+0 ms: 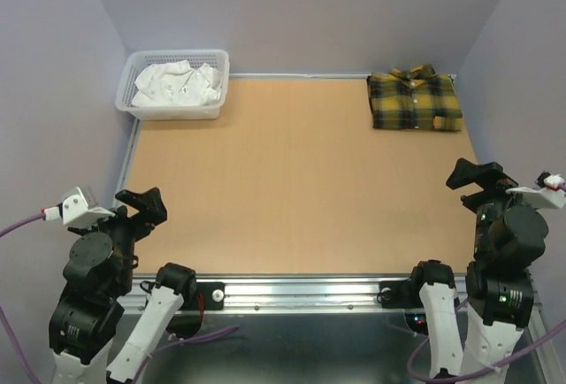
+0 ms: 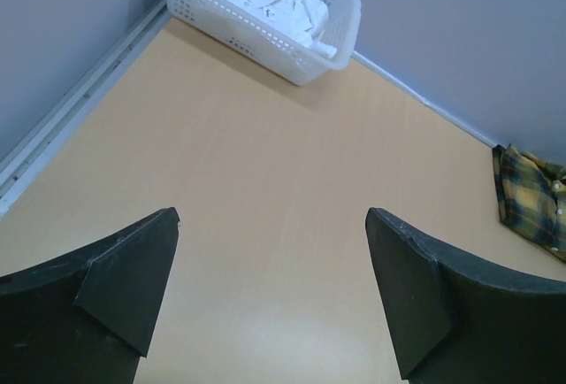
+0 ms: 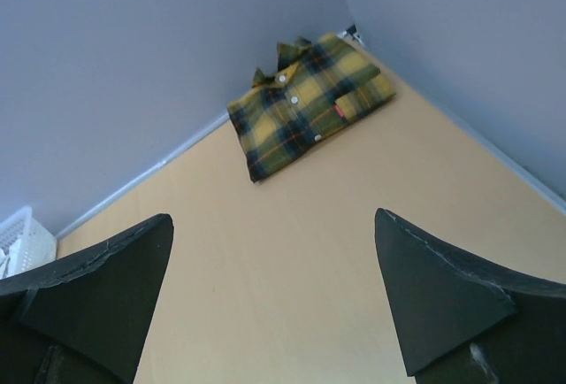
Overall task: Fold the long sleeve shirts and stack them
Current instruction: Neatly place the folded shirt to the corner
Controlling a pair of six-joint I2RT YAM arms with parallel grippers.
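Note:
A yellow plaid long sleeve shirt (image 1: 414, 99) lies folded at the table's far right corner, collar toward the back wall. It also shows in the right wrist view (image 3: 305, 103) and at the edge of the left wrist view (image 2: 533, 200). My left gripper (image 1: 141, 203) is open and empty above the table's near left edge; in its own view (image 2: 272, 287) only bare table lies between the jaws. My right gripper (image 1: 479, 176) is open and empty above the near right edge, and in its own view (image 3: 274, 295) it is well short of the shirt.
A white plastic basket (image 1: 215, 65) holding crumpled white cloth (image 1: 177, 83) stands at the far left corner; it also shows in the left wrist view (image 2: 340, 30). Purple walls close in the table on three sides. A metal rail (image 1: 301, 291) runs along the near edge.

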